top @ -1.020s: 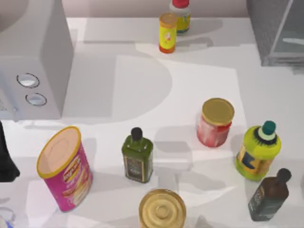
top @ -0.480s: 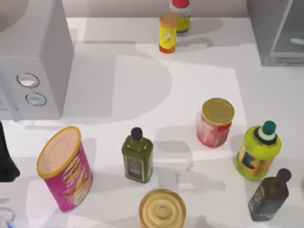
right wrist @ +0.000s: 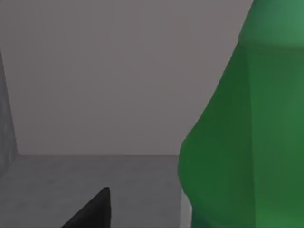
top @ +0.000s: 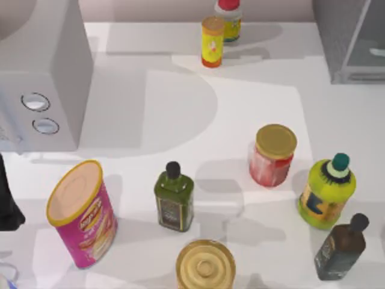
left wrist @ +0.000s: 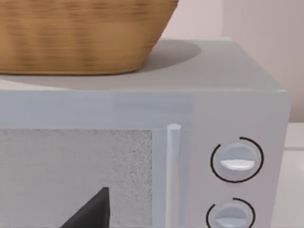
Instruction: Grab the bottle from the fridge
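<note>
1 bottle (right wrist: 247,123) | bright green, close-up in fridge (right wrist: 118,71) | end effector state unclear

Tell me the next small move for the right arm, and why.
Probably ease the right tool sideways toward the green bottle before closing. In the right wrist view the bottle stands close but off to one side, inside the fridge, with one dark fingertip beside it, apart.
</note>
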Robot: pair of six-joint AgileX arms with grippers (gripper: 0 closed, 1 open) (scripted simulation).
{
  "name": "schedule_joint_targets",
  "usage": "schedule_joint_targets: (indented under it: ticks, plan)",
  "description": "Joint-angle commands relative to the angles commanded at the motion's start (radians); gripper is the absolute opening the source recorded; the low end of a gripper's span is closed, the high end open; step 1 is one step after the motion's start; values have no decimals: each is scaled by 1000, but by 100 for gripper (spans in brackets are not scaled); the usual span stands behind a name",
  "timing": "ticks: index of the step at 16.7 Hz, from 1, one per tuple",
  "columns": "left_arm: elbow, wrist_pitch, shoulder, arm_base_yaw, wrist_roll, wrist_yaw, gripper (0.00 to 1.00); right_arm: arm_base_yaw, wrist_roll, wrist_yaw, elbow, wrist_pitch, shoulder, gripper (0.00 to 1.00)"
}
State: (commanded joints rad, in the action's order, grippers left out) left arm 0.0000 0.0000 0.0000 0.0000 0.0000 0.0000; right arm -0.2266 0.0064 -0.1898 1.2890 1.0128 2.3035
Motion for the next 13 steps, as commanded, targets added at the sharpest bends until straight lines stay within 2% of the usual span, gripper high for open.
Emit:
schedule_joint_targets:
  ticks: [12, 13]
  plan:
    - [0, 0, 0, 0, 0, 0, 100, 0, 0, 0, 0, 0, 0, 2]
    - [0, 0, 0, 0, 0, 0, 100, 0, 0, 0, 0, 0, 0, 0]
